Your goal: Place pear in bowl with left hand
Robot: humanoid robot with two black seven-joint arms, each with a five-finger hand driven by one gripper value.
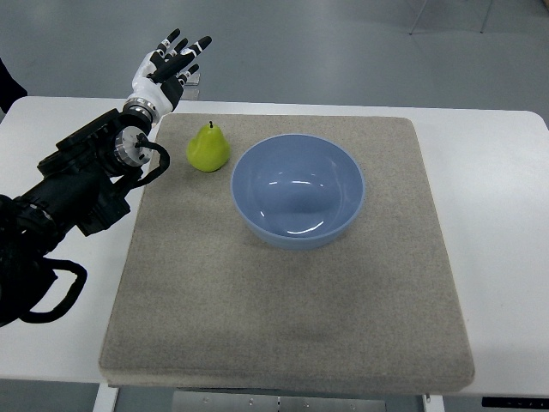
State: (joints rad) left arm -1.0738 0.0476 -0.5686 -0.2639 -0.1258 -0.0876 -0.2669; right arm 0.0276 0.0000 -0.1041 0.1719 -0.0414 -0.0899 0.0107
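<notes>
A yellow-green pear [208, 148] stands upright on the grey mat [292, 300], just left of the blue bowl [298, 190]. The bowl is empty. My left hand [171, 62] is raised beyond the mat's far left corner, up and to the left of the pear, with its fingers spread and holding nothing. It does not touch the pear. My left arm [81, 184] comes in from the left edge over the white table.
The mat lies on a white table [497, 215] whose far edge runs just behind the hand. A dark object shows at the far left edge [9, 86].
</notes>
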